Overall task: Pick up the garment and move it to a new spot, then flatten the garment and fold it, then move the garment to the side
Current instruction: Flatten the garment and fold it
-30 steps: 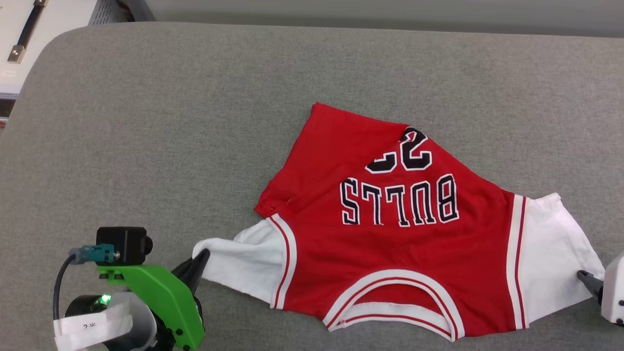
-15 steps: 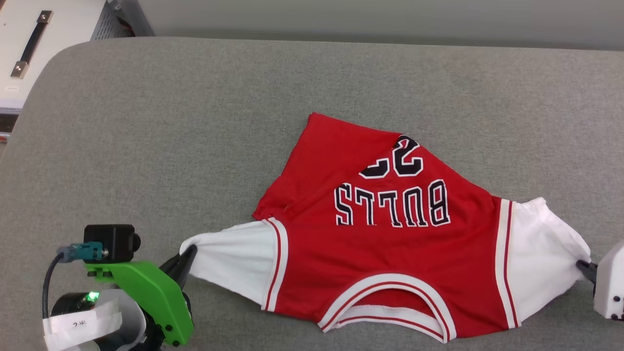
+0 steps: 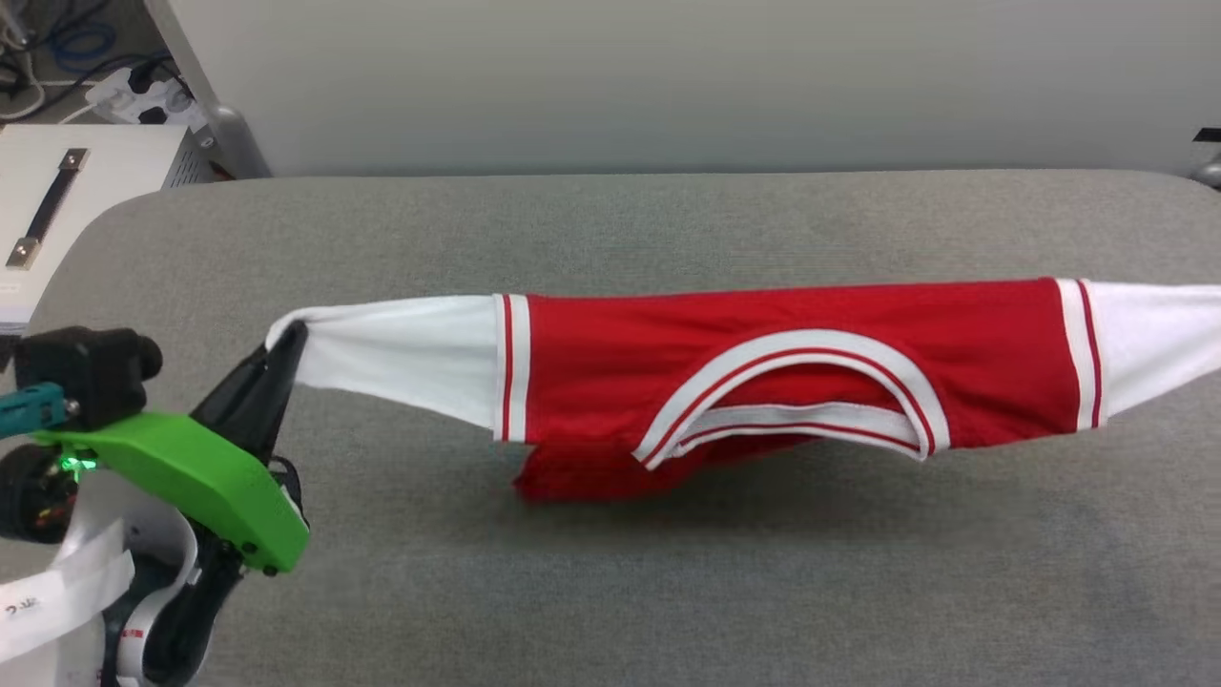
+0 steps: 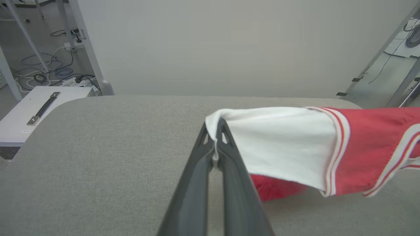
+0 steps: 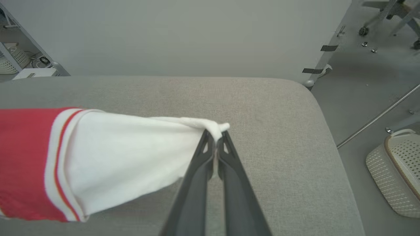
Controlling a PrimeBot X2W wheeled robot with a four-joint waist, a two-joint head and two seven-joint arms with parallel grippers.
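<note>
— Black fingers on the left gripper [image 4: 215, 123]: shut or apart?

— Shut. Pressed tip to tip on the end of one white sleeve of the garment [image 4: 285, 144], with a fold of cloth wrapped over the tips.

— And on the right gripper [image 5: 216, 134]?

— Same. Clamped on the end of the other white sleeve, with a small tuft poking past the tips.

— Anything behind the left fingers?

— A green bracket [image 3: 191, 477] carrying a small black camera, over the near left corner of the grey table [image 3: 668, 592].

— Place of the garment, against that table?

— Lifted above it and stretched crosswise between both grips. Hangs clear of the table at the sleeves and collar. Sags at the red body, lowest fold close to the table top or touching it; cannot tell which.

— Facing?

— Turns the white-and-red trimmed neck opening toward the table's near edge. Striped bands where red meets white.

— Around the table?

— Past its far edge, a plain pale wall [image 3: 668, 86]. Off its far left corner, a white cabinet [image 3: 114, 191] with a dark handle, and loose cables [image 4: 60, 71] on the floor. Off its right side, down on the floor, a pale perforated basket [image 5: 393, 177].
</note>
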